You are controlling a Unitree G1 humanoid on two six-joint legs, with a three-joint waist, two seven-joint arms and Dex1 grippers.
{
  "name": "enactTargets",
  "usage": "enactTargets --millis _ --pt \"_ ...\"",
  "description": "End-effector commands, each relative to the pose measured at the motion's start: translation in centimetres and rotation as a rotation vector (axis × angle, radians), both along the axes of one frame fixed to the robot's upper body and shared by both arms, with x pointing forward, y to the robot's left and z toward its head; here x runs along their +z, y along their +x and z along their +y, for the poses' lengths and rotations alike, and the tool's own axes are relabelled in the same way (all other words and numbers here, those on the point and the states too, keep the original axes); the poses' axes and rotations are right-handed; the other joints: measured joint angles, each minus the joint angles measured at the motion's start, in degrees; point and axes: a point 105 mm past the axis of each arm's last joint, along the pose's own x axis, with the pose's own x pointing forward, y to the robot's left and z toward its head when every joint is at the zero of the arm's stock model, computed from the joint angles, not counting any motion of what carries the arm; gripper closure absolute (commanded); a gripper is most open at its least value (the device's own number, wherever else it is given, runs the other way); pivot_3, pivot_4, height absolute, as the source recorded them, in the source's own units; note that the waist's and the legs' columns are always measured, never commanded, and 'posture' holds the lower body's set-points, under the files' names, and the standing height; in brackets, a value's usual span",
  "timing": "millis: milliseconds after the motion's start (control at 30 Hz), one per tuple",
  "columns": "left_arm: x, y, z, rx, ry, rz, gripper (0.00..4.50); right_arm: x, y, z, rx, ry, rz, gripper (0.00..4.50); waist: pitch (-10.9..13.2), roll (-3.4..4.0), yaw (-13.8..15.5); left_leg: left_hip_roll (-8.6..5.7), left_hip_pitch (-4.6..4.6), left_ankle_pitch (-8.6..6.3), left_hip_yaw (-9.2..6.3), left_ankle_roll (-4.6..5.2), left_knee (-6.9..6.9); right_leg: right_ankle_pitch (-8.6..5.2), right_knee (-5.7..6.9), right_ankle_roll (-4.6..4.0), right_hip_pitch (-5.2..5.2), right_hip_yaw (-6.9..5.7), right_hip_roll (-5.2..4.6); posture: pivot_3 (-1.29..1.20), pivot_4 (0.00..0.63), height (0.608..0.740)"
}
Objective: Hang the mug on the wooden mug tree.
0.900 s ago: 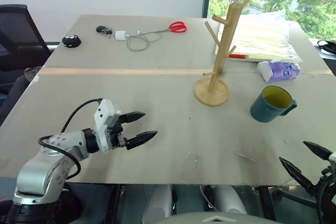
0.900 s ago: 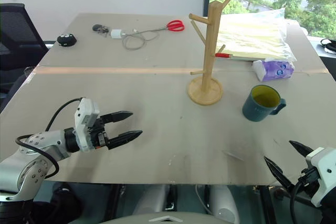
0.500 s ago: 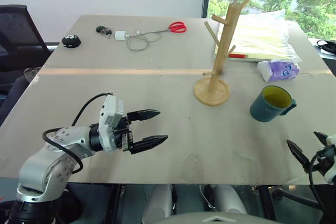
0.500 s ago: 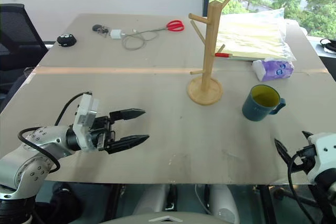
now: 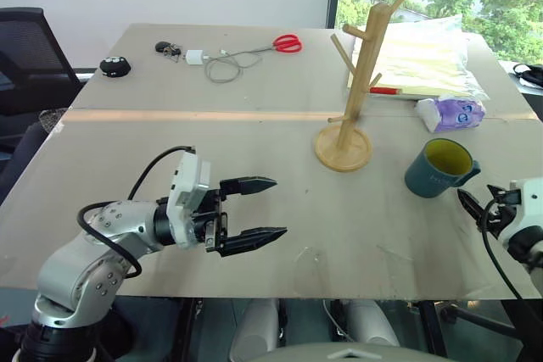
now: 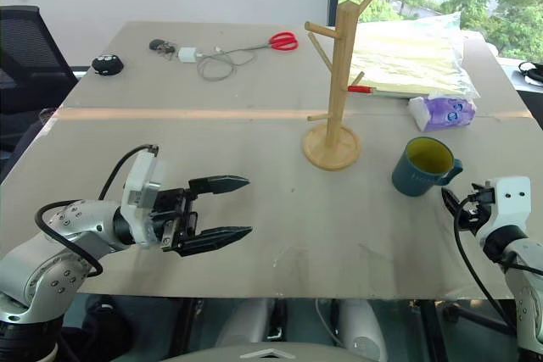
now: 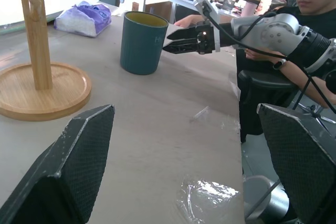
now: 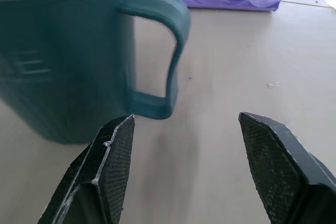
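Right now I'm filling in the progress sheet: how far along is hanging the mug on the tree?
Nothing is finished yet. The mug stands upright on the table, to the right of the wooden mug tree, whose pegs are bare. In hand: the right gripper is open just short of the mug's handle, not gripping it. The left gripper is open over the table. Left: grasp, lift, hook the handle on a peg.

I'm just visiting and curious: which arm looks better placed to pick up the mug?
The right. Its gripper is open beside the mug, near the handle; the left gripper hangs far across the table.
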Motion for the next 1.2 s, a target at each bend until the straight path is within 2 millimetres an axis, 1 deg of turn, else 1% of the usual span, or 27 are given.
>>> enactTargets --millis 33,233,567,633,700,800,833,900,1033,1100,1133,1200 --pt "0.9 -0.7 -0.6 -0.026 -0.009 -0.052 0.0 1.0 0.8 0.0 0.002 -0.007 -0.053 1.43 0.0 0.01 0.0 0.0 0.01 0.0 0.01 0.0 0.0 0.0 0.01 0.0 0.0 0.01 0.0 0.0 0.15 0.74" --pt "1.2 -0.4 -0.8 -0.012 -0.008 -0.06 0.0 1.3 1.9 0.5 0.018 -0.002 -0.068 1.43 0.0 0.01 0.0 0.0 0.05 0.0 -0.01 0.0 0.01 0.01 0.05 0.0 0.01 0.03 0.05 0.0 0.15 0.74" --pt "1.5 0.2 -0.4 0.013 0.001 -0.065 0.0 1.0 3.5 0.9 0.042 0.0 -0.083 1.43 0.0 0.01 -0.1 0.0 0.05 0.01 0.02 -0.01 0.01 0.01 0.05 0.0 0.02 0.05 0.06 0.0 0.15 0.74" --pt "1.5 0.3 -0.3 0.019 0.003 -0.066 0.0 1.1 3.9 1.1 0.047 0.007 -0.091 1.97 0.0 0.01 -0.1 0.0 0.05 0.02 0.02 -0.02 0.01 0.01 0.05 0.0 0.02 0.06 0.07 0.0 0.15 0.74" --pt "1.6 0.3 -0.2 0.024 0.003 -0.065 0.0 1.0 4.3 1.3 0.057 0.013 -0.097 2.75 0.0 0.01 -0.1 0.0 0.05 0.02 0.04 -0.02 0.01 0.01 0.05 0.0 0.02 0.07 0.07 0.0 0.15 0.74" --pt "1.6 0.4 -0.1 0.034 0.0 -0.066 0.0 1.0 4.6 1.5 0.073 0.027 -0.116 4.29 0.0 0.01 -0.1 0.0 0.06 0.02 0.04 -0.02 0.01 0.01 0.05 0.0 0.02 0.07 0.07 0.0 0.15 0.74" --pt "1.6 0.4 0.0 0.042 -0.003 -0.07 0.0 1.1 4.6 1.5 0.078 0.029 -0.122 4.41 0.0 0.01 -0.1 0.0 0.06 0.03 0.03 -0.03 0.01 0.01 0.05 0.0 0.02 0.06 0.07 0.0 0.15 0.74" --pt "1.7 0.6 0.0 0.06 -0.006 -0.097 0.0 1.5 4.6 1.7 0.1 0.035 -0.137 4.41 0.0 0.02 0.0 0.0 0.06 0.03 0.03 -0.04 0.01 0.01 0.05 0.0 0.02 0.07 0.07 0.0 0.15 0.74" --pt "2.3 0.9 0.2 0.096 -0.091 -0.116 0.0 3.9 4.1 2.6 0.179 0.04 -0.186 4.41 0.0 0.04 -0.1 0.01 0.05 0.07 0.07 -0.11 0.01 0.02 0.05 0.01 0.02 0.1 0.06 0.0 0.15 0.74" --pt "2.2 0.7 0.4 0.086 -0.089 -0.114 0.0 5.7 3.5 3.8 0.265 0.014 -0.208 4.41 0.1 0.09 -0.1 0.01 0.05 0.06 0.08 -0.1 0.01 0.02 0.05 0.01 0.01 0.11 0.05 0.0 0.15 0.74" --pt "2.3 0.6 0.5 0.088 -0.098 -0.111 0.0 6.8 3.2 4.6 0.316 0.01 -0.217 4.41 0.1 0.09 -0.1 0.01 0.05 0.06 0.08 -0.1 0.01 0.02 0.05 0.01 0.01 0.11 0.05 0.0 0.15 0.74" --pt "2.6 0.5 0.9 0.096 -0.12 -0.094 0.0 8.7 2.6 6.5 0.435 -0.052 -0.213 4.41 0.1 0.15 -0.2 0.03 0.06 0.06 0.08 -0.09 0.01 0.02 0.06 0.01 0.0 0.11 0.06 0.0 0.15 0.74"
